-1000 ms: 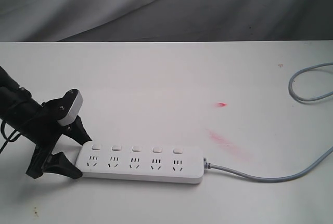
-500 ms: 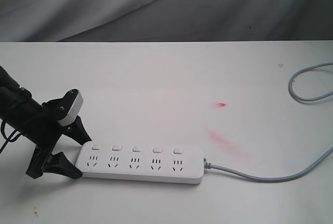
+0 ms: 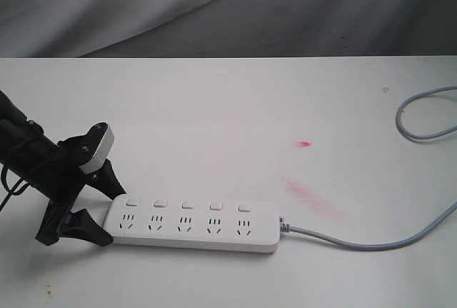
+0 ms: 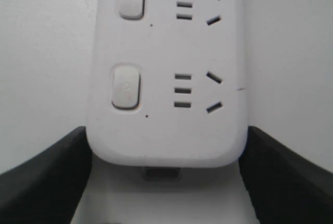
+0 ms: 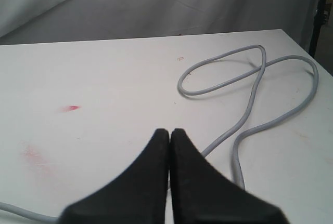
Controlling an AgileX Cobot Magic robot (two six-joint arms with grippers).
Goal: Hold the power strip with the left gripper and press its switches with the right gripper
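While the power strip [image 3: 193, 226] lies low and centre in the exterior frame, its 5 switches [image 3: 187, 204] along its upper edge, I see my left gripper [image 3: 116, 219] clamped on its left end and my right gripper [image 5: 170, 130] pinched together near the grey cord [image 5: 250, 94] on the white table [image 3: 214, 122]

black left gripper [image 3: 113, 216], light grey block [image 3: 98, 152]

This looks like a lab test bench, not a lived-in room. A plain white table [image 3: 214, 101], stained with red smudges [image 3: 305, 143], stands before a creased grey cloth backdrop [image 3: 300, 8] that closes off everything behind it.
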